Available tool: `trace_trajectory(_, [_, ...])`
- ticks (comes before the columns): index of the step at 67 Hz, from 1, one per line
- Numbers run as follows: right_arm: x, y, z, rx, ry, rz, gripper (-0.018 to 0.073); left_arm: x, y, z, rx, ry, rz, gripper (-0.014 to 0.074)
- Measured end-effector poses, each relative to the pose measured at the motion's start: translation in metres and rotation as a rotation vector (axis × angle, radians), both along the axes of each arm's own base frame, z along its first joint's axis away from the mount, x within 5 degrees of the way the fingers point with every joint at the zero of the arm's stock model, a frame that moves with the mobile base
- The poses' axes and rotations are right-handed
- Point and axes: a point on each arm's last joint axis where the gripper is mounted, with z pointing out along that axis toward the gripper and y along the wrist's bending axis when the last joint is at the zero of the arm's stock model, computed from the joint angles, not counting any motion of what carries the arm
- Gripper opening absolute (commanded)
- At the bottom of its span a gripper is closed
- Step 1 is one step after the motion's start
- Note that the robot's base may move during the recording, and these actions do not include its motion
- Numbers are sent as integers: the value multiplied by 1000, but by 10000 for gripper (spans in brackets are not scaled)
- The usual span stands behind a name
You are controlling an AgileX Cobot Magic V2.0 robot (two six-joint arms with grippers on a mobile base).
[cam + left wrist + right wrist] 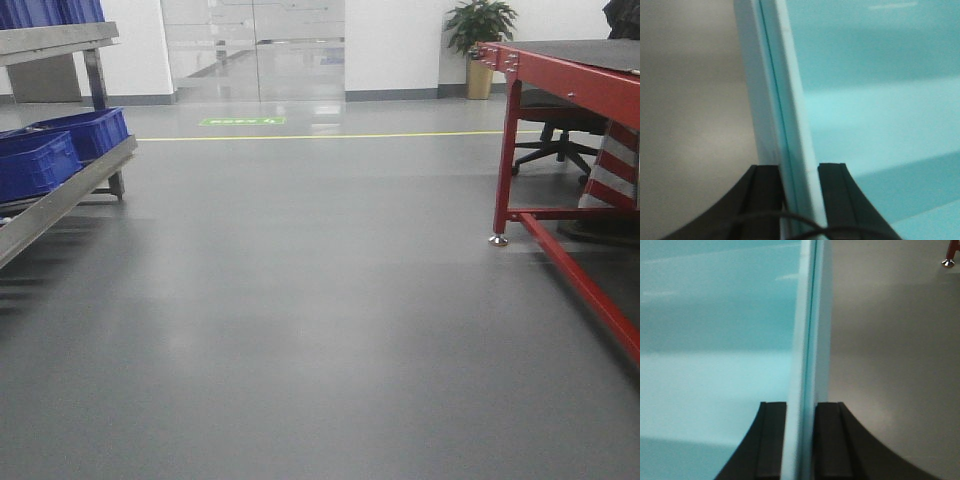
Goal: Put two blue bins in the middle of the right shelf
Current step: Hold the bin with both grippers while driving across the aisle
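A pale light-blue bin fills both wrist views; neither it nor the arms show in the front view. In the left wrist view my left gripper (799, 167) is shut on the bin's upright side wall (785, 100), one black finger (765, 195) outside and one inside. A thin dark line runs down that wall's edge. The bin's inside (880, 100) lies to the right. In the right wrist view my right gripper (801, 405) is shut on the opposite wall (807, 315), with the bin's inside (715, 340) to the left. Whether this is one bin or two nested I cannot tell. The right shelf middle is out of view.
Grey floor stretches ahead. A steel rack (70, 190) at the left carries dark royal-blue bins (40, 160). A red-framed table (560, 75) stands at the right with an office chair (555, 140) behind it. One table foot (947, 262) shows in the right wrist view.
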Motion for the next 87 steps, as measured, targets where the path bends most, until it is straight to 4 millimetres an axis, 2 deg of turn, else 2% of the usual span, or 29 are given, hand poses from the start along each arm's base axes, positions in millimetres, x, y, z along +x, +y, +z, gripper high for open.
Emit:
trace_trajectory(72, [0,0,0,0,0,0,-162,0,0,0,0,0,0,-111])
trace_trajectory(87, [0,0,1,1,-9,-1,-162,3,-1,4,-22,-45,10,-111])
